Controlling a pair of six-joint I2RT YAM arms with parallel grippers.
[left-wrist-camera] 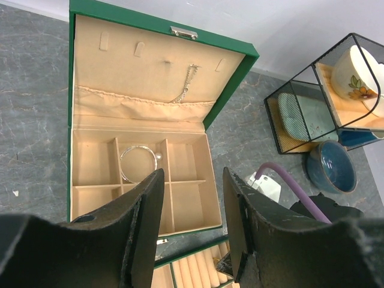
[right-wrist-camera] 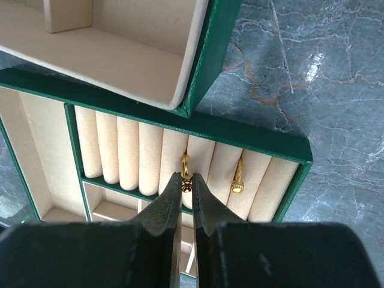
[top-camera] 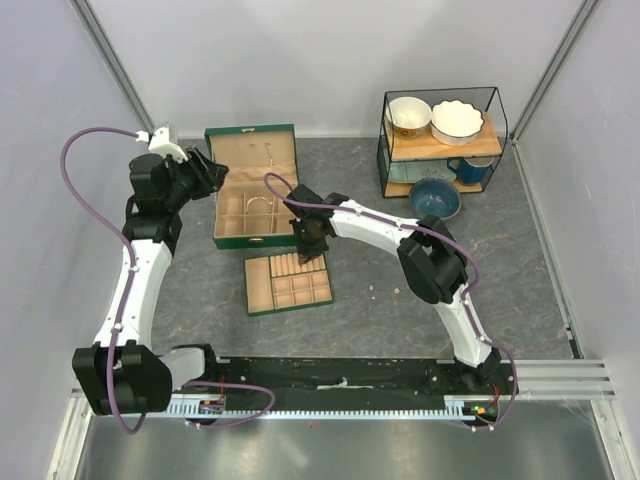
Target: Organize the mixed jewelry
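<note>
Two fingers of the right tool (right-wrist-camera: 186,178) stand almost together, with only a sliver of gap between them. They pinch the lower end of a gold ring (right-wrist-camera: 185,161), which stands upright in a groove of the padded rolls. Those rolls belong to a tray (right-wrist-camera: 252,139) lying just in front of the green box (left-wrist-camera: 231,90). The left tool (left-wrist-camera: 192,174) is partly open with nothing between its fingers, hanging above the box's front edge.

A second gold ring (right-wrist-camera: 237,179) stands in another groove of the same row, apart from the first. The silvery bangle (left-wrist-camera: 139,163) lies inside the box, in the middle compartment of the back row. A thin chain (left-wrist-camera: 186,84) hangs in the box's raised lid.

Box and tray rest on a grey marbled table (top-camera: 400,300). To the right of the box stands a wire shelf (top-camera: 440,140) holding bowls. Pale walls close the table in.
</note>
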